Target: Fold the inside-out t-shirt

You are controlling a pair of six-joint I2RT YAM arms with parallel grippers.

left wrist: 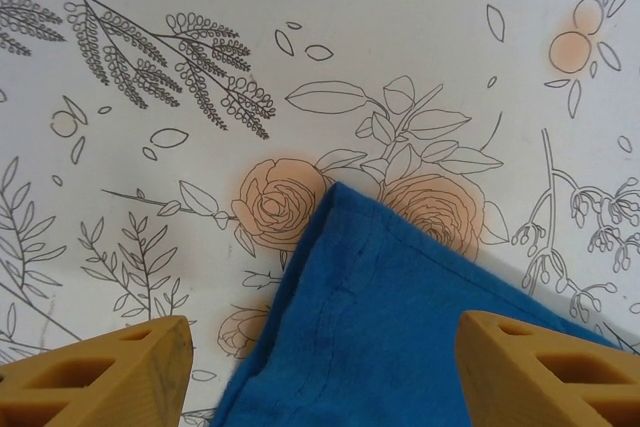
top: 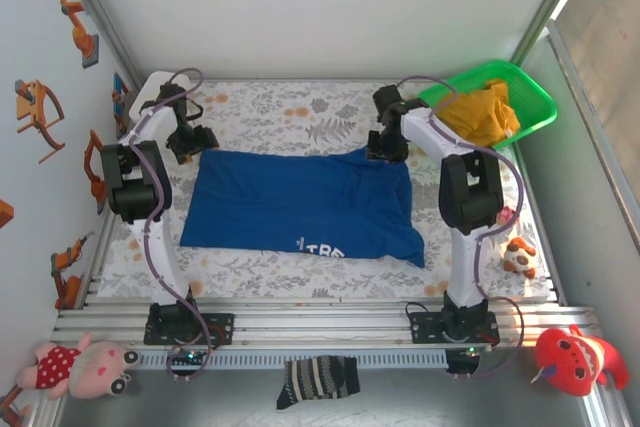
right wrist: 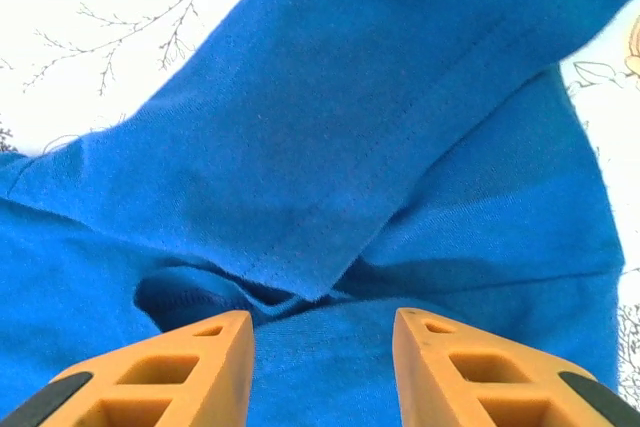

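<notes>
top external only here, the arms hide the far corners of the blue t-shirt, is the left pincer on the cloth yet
Observer: In the left wrist view the left pincer is open. The t-shirt corner lies flat on the floral table cover, between and ahead of its fingers, and nothing is pinched.
Operator: and the right one
Observer: The right pincer is open too, over blue cloth, gripping nothing.
Operator: what's under it
Observer: What looks like a sleeve folded over the body, with its stitched hem corner pointing at the gap between the fingers.
</notes>
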